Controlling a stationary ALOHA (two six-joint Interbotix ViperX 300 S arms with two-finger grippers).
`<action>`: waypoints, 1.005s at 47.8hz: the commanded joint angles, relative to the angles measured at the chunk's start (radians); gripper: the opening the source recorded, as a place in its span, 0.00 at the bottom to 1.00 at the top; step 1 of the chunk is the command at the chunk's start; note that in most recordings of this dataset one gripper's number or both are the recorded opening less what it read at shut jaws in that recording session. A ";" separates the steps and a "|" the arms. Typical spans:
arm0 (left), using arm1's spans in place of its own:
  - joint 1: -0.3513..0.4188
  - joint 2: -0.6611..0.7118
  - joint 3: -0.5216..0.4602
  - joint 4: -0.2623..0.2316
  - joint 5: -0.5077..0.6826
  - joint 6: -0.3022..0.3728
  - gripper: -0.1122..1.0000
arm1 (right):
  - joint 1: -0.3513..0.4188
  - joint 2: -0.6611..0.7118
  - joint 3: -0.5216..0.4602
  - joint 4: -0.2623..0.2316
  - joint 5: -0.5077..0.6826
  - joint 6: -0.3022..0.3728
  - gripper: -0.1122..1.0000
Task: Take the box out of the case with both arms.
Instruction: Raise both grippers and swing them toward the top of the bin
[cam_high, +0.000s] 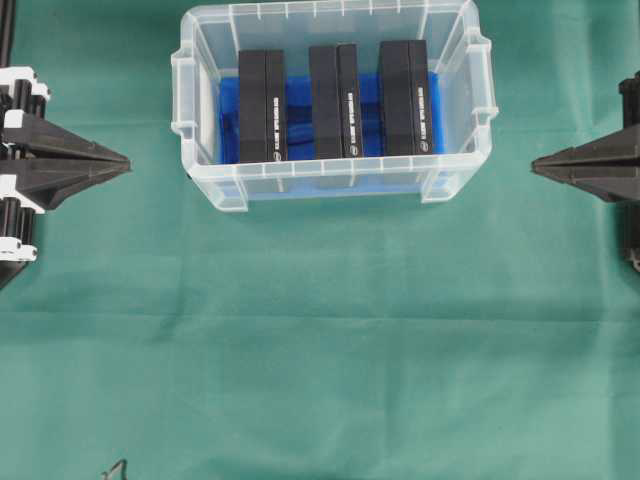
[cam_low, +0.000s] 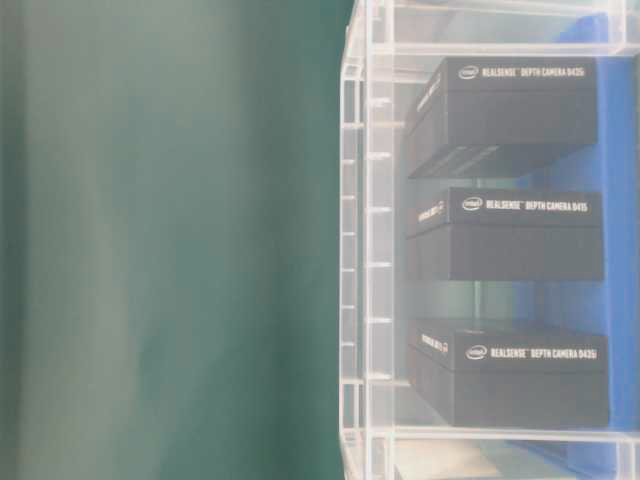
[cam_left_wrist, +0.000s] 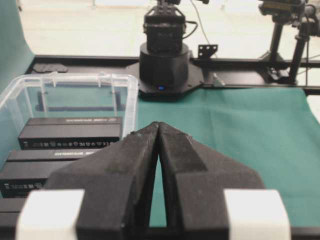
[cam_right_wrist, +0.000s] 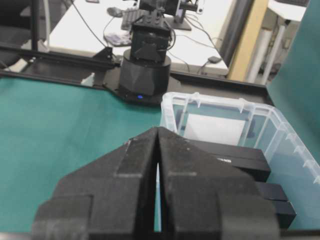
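While overhead shows three boxes (cam_high: 334, 101) | table-level reads RealSense labels (cam_low: 528, 73)

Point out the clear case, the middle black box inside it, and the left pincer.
case (cam_high: 330, 186): overhead view, on its near rim.
middle black box (cam_high: 334, 100): overhead view, on its top edge.
left pincer (cam_high: 125, 161): overhead view, at the closed tips.

Your overhead view looks straight down on the counter (cam_high: 320, 360). The table-level view sits close against the case (cam_low: 365, 250), rolled sideways. Each wrist view looks level over its own pincer toward the opposite arm. All four views share the case.
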 joint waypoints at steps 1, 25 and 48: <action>-0.025 0.006 -0.031 0.026 0.025 -0.002 0.10 | 0.003 0.009 -0.018 0.002 0.000 0.005 0.10; -0.035 0.014 -0.273 0.026 0.272 -0.080 0.10 | 0.002 0.021 -0.337 0.003 0.365 0.060 0.10; -0.025 0.107 -0.644 0.032 0.692 -0.087 0.10 | 0.002 0.121 -0.689 0.003 0.696 0.078 0.10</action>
